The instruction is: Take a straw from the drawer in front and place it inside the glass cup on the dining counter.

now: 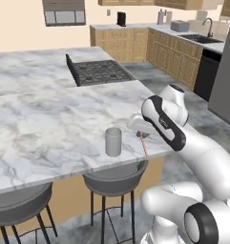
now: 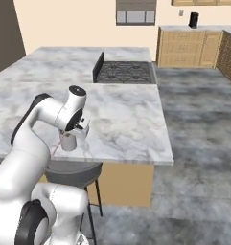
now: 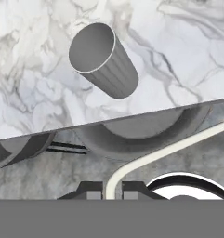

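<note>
Here the gripper (image 3: 112, 190) is pinched on the straw (image 3: 155, 155), which in the hand view rises between the fingertips and bends off to the right (it looks pale there, reddish-pink in the left base view, where it hangs below the hand just past the counter's edge); the cup (image 1: 113, 141) stands upright on the counter (image 1: 49, 119) near that front edge, just beside the hand and not touching the straw. The step in hand, judging by this, is getting the straw into the cup; the robot would do well to lift until the straw's lower end clears the rim, bring that end over the open mouth (image 3: 92, 47), then lower straight. A thin straw may swing or catch the rim, so slow travel helps; the grip should loosen only once the end is well inside. A stool (image 1: 115, 177) sits below the edge.
</note>
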Available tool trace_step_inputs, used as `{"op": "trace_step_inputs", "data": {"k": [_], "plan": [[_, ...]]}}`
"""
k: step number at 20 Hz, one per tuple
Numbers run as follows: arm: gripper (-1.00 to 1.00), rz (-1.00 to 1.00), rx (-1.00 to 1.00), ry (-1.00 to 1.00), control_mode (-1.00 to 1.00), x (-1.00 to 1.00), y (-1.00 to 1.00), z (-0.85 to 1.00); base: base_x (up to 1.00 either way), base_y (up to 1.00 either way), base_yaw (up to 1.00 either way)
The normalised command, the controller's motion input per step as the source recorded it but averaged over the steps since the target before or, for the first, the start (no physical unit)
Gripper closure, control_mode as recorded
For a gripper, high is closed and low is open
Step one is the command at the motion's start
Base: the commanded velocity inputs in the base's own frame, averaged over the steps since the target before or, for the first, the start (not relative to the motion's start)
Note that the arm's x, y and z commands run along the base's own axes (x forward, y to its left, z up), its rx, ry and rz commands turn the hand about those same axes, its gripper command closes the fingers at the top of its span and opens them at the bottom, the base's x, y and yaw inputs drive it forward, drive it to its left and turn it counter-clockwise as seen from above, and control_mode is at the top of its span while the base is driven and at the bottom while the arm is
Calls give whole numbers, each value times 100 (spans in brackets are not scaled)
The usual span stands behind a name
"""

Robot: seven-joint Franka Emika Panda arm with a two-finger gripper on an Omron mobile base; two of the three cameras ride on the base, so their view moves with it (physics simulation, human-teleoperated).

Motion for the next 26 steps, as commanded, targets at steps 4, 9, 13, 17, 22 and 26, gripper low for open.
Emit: {"op": "trace_step_inputs", "data": {"k": [4,9,13,17,22,26], "plan": [[100,0,0,0,100,0,0,0,54,-9,4],[100,0,0,0,100,0,0,0,51,-12,4],[100,0,0,0,100,0,0,0,49,-14,5],[100,0,0,0,100,0,0,0,44,-15,7],[100,0,0,0,100,0,0,0,10,-17,8],[100,11,9,0,-100,3,-27,22,0,0,0]]}}
